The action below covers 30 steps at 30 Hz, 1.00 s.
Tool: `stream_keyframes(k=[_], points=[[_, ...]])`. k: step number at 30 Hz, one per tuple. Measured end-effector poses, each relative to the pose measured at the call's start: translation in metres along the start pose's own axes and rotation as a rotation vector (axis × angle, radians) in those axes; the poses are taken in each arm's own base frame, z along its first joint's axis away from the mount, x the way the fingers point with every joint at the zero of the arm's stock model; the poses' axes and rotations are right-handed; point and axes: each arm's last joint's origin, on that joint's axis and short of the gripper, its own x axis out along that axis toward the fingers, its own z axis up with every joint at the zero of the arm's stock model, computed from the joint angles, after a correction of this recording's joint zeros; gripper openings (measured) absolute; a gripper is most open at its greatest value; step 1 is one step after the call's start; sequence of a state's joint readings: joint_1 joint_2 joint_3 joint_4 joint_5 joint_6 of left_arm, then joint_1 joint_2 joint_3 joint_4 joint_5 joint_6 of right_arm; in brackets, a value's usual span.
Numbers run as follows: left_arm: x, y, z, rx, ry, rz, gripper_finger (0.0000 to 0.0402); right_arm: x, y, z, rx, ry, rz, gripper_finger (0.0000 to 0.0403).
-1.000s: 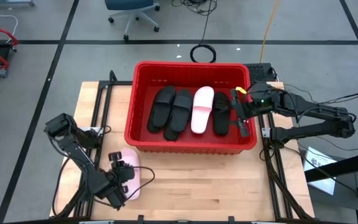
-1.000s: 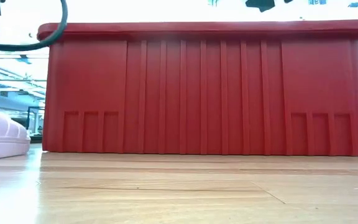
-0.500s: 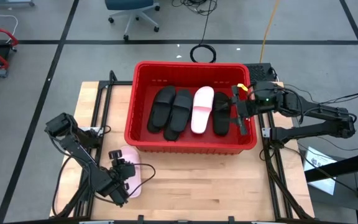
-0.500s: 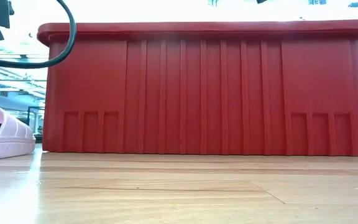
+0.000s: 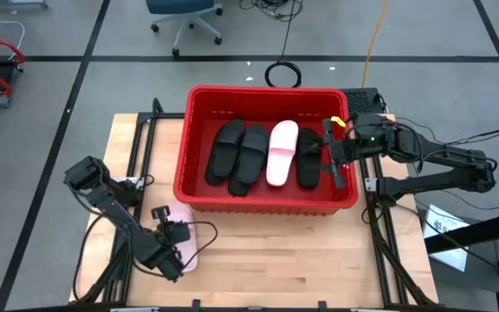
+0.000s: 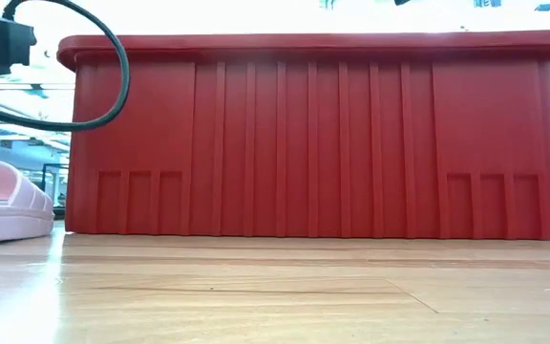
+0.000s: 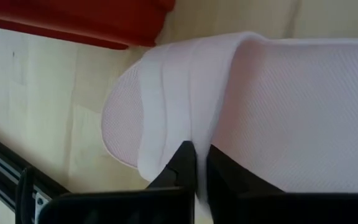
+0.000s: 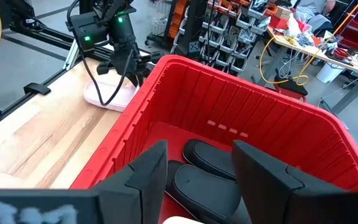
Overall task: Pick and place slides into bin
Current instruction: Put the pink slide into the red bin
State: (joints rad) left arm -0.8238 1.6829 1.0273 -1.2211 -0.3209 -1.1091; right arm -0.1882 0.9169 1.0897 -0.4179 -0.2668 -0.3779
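Now my left gripper (image 7: pixel 194 171) has just pinched shut on the pink slide (image 5: pixel 183 236), low and left in the high view. That means I can lift it. Next, the red bin (image 5: pixel 196 143) wall stands in the way. My right gripper (image 8: pixel 194 171) waits open over the bin's right side.

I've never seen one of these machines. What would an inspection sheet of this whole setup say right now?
Surface: pale wooden table.
Job's things: red ribbed plastic bin holds three black sandals and one pale pink sandal; second pink sandal lies on the table outside.
Clutter: nothing seen.
Pincers: left pincer shut on the outside sandal's edge; right pincer open over the bin.
Cables: black loop by the left arm.
Surroundings: office chair, shelving.
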Motion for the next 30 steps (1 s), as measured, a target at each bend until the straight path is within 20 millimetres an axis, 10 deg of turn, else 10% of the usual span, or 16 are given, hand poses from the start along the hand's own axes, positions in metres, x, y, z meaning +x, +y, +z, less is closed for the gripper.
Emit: stream_keyframes(k=[11,30], points=[[-0.028,-0.005,0.019,-0.058,-0.020,-0.108,0.0004,0.000,0.000,0.001,-0.002,-0.007,-0.002,0.0169],[-0.161,0.038,0.071,-0.002,-0.280,-0.282,0.0002,0.000,-0.002,0.004,0.162,-0.044,-0.012,0.0169]])
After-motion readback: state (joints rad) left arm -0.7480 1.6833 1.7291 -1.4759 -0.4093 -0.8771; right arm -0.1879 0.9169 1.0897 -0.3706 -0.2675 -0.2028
